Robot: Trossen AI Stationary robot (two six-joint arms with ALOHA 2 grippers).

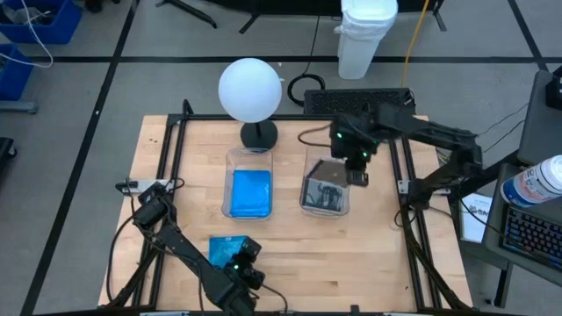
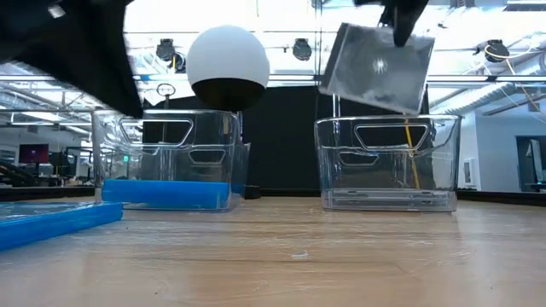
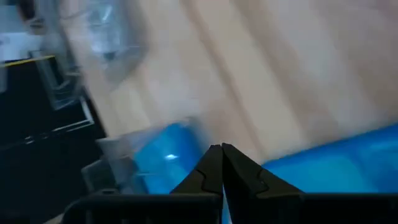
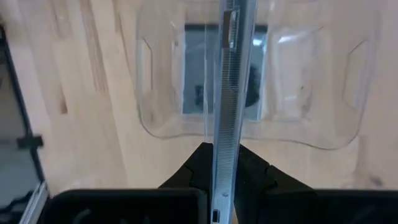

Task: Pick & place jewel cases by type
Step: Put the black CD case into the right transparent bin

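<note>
A clear jewel case (image 2: 375,68) with a dark spine hangs above the right clear tub (image 1: 325,189), with my right gripper (image 1: 356,167) shut on it. That tub holds more clear cases (image 4: 193,68). The left tub (image 1: 248,193) holds blue jewel cases (image 2: 166,194). One blue jewel case (image 1: 224,250) lies flat on the table near the front edge. My left gripper (image 3: 222,149) is shut above that case's right side, with nothing between its fingers. My right gripper pinches the clear case's two flat faces between its two fingers, at its upper edge (image 4: 225,155) near a corner (image 2: 408,38). The fingers come from above, pointing down. The case hangs tilted below them, lifted clear over the right tub. My left gripper's shut fingertips stand well above the blue case (image 3: 336,165) and do not touch it.
A white globe lamp (image 1: 250,88) on a black foot stands behind the left tub. Black frame rails (image 1: 176,167) run along the table's left and right sides. A keyboard (image 1: 356,96) lies at the far edge. Bare wood (image 1: 351,254) lies in front of the tubs.
</note>
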